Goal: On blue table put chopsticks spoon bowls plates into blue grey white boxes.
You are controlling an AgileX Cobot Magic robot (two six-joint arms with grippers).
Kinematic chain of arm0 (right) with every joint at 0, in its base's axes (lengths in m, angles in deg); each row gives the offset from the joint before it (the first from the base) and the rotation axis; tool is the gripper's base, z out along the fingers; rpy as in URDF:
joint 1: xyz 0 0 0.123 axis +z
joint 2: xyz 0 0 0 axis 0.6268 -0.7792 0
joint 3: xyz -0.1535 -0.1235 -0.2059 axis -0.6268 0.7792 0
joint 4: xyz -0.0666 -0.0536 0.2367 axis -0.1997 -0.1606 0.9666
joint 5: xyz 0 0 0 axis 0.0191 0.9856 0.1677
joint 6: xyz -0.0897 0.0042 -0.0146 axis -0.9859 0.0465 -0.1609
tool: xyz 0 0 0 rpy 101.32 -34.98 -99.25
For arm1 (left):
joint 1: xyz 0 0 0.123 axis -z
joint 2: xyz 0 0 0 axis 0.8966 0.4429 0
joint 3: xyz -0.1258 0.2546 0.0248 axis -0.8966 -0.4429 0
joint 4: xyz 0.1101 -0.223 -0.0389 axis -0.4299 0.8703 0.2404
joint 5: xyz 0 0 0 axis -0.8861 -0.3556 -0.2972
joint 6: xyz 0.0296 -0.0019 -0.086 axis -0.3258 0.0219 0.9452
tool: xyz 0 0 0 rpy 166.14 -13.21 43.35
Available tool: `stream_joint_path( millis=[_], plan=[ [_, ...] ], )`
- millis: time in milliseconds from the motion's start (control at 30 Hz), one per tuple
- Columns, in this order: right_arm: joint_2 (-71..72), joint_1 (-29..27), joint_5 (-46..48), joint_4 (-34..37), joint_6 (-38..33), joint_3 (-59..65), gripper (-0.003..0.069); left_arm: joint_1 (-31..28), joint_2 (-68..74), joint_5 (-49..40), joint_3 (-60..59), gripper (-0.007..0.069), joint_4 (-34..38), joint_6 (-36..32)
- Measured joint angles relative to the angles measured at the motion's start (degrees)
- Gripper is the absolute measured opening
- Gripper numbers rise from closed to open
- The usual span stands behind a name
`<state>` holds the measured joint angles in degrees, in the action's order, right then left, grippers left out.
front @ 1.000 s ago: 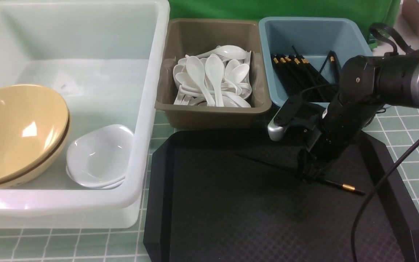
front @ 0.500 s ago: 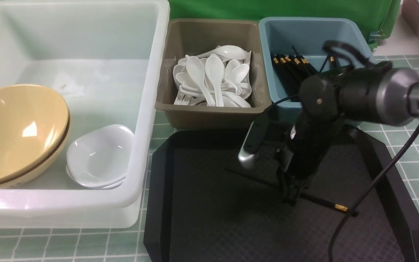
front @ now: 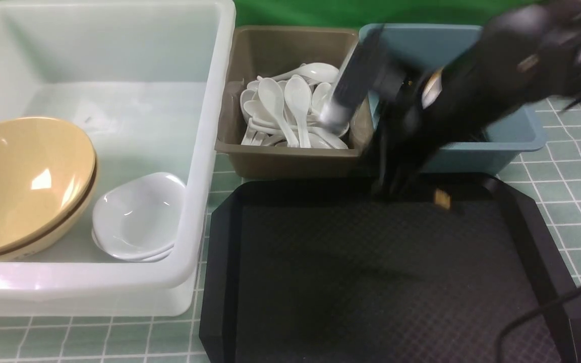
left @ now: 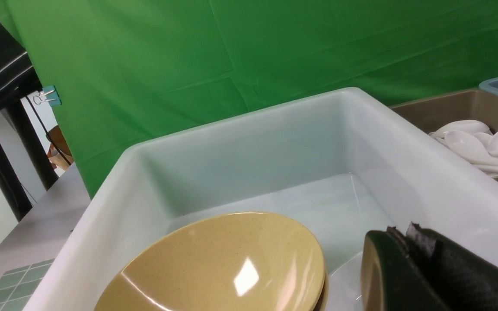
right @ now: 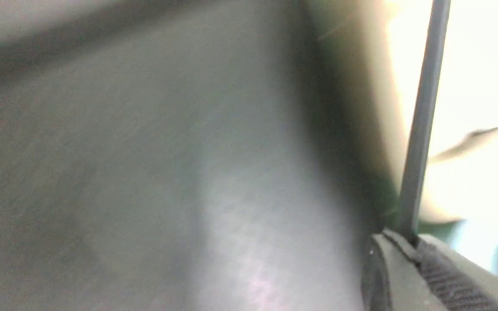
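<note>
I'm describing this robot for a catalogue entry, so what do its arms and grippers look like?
The right arm is black and blurred here. It carries a dark oblong module tipped in silver, and a thin black cable shows nearby. The left gripper and right gripper each have dark fingers, one smooth-faced and one with a textured pad.

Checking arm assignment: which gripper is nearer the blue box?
Right. The right gripper, clamping a chopstick, hangs at the near wall of the blue box; the left gripper is by the bowls in the white box.
</note>
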<state>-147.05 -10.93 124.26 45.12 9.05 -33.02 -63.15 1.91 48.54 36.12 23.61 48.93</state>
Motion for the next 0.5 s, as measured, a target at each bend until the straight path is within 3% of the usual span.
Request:
stream_joint_path(
  millis=[33, 100, 333, 500],
  plan=[
    [0.09, -0.38, -0.79, 0.00, 0.12, 0.00, 0.0075, 0.00, 0.00, 0.00, 0.00, 0.0003, 0.00, 0.00],
    [-0.28, -4.96, -12.29, -0.13, 2.91, 0.00, 0.0075, 0.00, 0.00, 0.00, 0.00, 0.0003, 0.00, 0.00],
    [-11.67, -12.95, -39.13, -0.24, 19.84, 0.00, 0.0074, 0.00, 0.00, 0.00, 0.00, 0.0003, 0.00, 0.00],
    [-19.71, -14.52, -41.91, -0.24, 23.69, 0.00, 0.0083, 0.00, 0.00, -0.35, 0.00, 0.0003, 0.00, 0.00]
  ],
)
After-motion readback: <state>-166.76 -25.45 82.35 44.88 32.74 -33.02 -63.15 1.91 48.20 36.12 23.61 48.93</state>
